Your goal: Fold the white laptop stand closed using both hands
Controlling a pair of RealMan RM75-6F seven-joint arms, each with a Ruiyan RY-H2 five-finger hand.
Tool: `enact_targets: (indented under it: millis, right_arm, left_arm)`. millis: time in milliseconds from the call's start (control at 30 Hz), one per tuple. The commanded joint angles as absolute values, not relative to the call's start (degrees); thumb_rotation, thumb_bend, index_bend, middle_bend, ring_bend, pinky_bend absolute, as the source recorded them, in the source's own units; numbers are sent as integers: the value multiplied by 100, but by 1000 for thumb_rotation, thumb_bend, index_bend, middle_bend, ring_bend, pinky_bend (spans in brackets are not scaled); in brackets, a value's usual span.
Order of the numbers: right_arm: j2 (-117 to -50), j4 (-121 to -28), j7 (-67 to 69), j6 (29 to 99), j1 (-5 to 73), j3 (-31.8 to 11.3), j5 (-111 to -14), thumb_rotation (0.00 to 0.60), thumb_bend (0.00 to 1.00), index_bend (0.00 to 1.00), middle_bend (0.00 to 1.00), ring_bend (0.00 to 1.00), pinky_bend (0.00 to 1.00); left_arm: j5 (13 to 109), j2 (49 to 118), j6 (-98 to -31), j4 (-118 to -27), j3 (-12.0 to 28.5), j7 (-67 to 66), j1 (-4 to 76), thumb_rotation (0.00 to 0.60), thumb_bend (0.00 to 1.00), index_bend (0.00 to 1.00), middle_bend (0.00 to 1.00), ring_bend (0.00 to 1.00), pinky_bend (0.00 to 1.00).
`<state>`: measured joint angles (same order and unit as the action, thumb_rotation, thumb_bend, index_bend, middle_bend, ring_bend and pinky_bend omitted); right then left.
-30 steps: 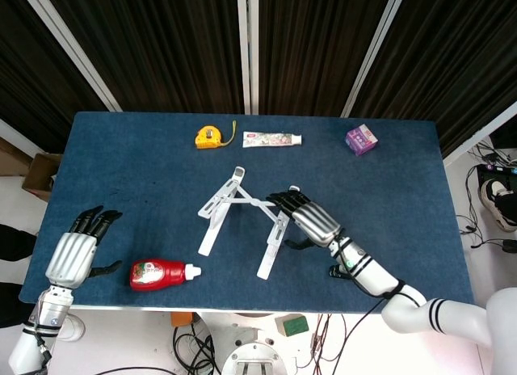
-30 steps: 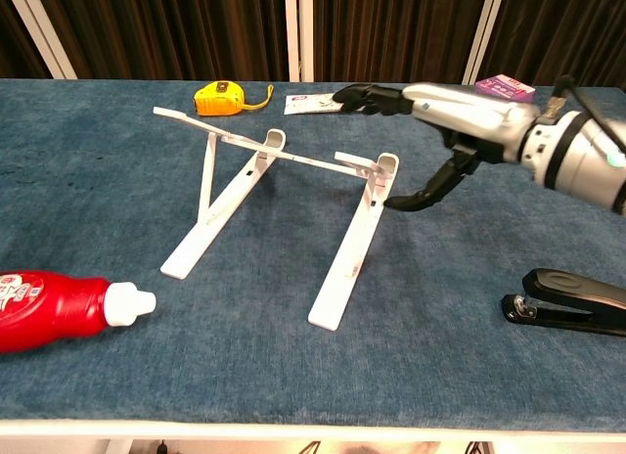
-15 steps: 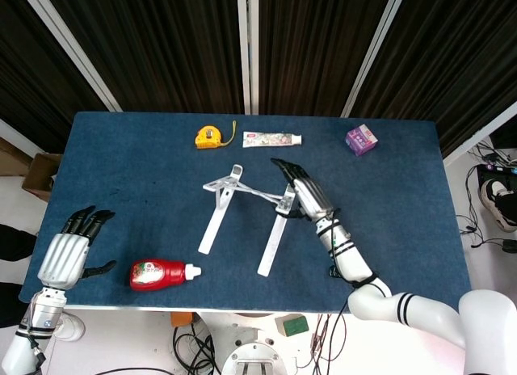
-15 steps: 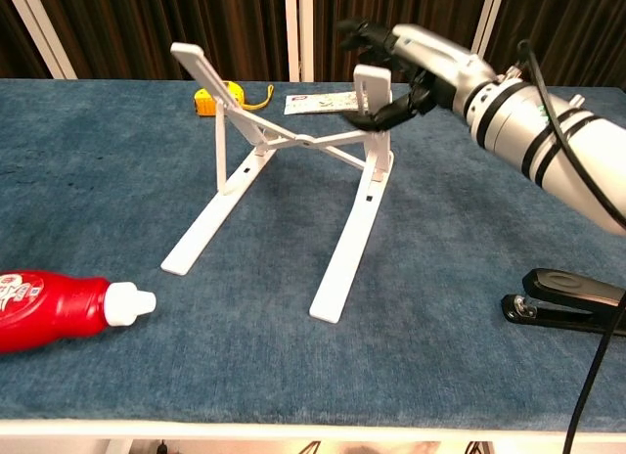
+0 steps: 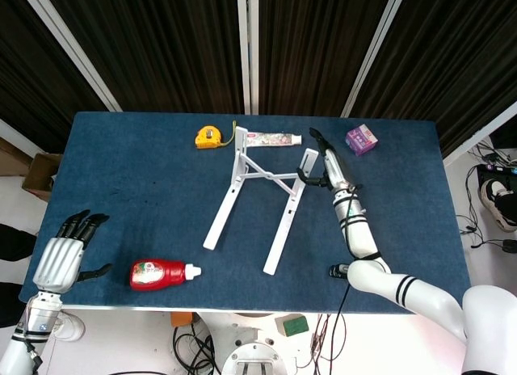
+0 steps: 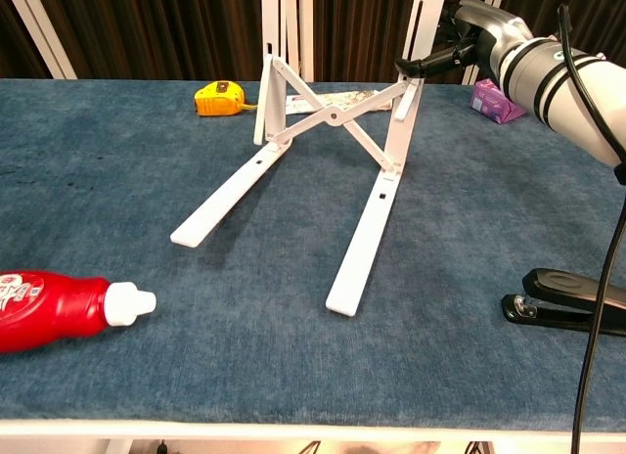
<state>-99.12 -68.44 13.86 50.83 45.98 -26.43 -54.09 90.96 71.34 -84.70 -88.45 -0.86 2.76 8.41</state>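
A: One hand only is working. The right hand [image 5: 329,166] is at the top of the stand [image 5: 257,195], on its right upright bar, and in the chest view the thumb crosses this bar in front. I think it only rests against the bar, but the fingers are partly hidden, so I cannot tell surely.

B: Why there?

A: I judge it is because the top bar gives leverage. The supports stand almost vertical, and the two long feet lie flat on the table [image 5: 121,173], near the middle. From the top, the hand can tip the supports over to fold them.

B: And the arm?

A: The right forearm reaches far forward, nearly straight, with the hand raised above the table.

B: The other hand?

A: The left hand [image 5: 61,256] is well apart, at the near left edge, holding nothing, fingers loosely spread. The bottle [image 5: 163,273] lies between it and the stand. The task needs both hands, so I judge folding is only begun.
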Motion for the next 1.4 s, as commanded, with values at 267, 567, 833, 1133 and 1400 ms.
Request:
enact_targets:
  millis: [267, 567, 833, 1133, 1400]
  right_arm:
    - [-9389, -7559, 2049, 5794, 4227, -2401, -6765, 600, 305, 0, 35, 5, 39]
    - [-8582, -8636, 2560, 7121, 3540, -1869, -8292, 600, 306, 0, 17, 0, 30]
    - [-7966, -9338, 3136, 7366, 3281, -958, -9440, 600, 308, 0, 43, 0, 29]
    - [-8484, -8509, 4395, 5770, 4084, -861, -8906, 600, 320, 0, 52, 0, 28]
    - [-9083, -7600, 5157, 5081, 4356, -853, -8432, 600, 323, 0, 57, 0, 29]
  left_arm:
    - [9162, 7109, -8467, -8862, -54, 259, 876, 600, 48, 171, 167, 79, 135]
    - [9191, 7092, -8468, -8924, -27, 211, 901, 600, 49, 171, 167, 79, 135]
    - [9205, 7057, -8465, -9041, -6, 109, 918, 600, 48, 171, 167, 79, 135]
    - [9177, 7081, -8425, -9086, -12, 42, 919, 600, 49, 171, 167, 79, 135]
    - [9125, 7088, -8407, -9022, -15, 102, 901, 600, 48, 171, 167, 79, 135]
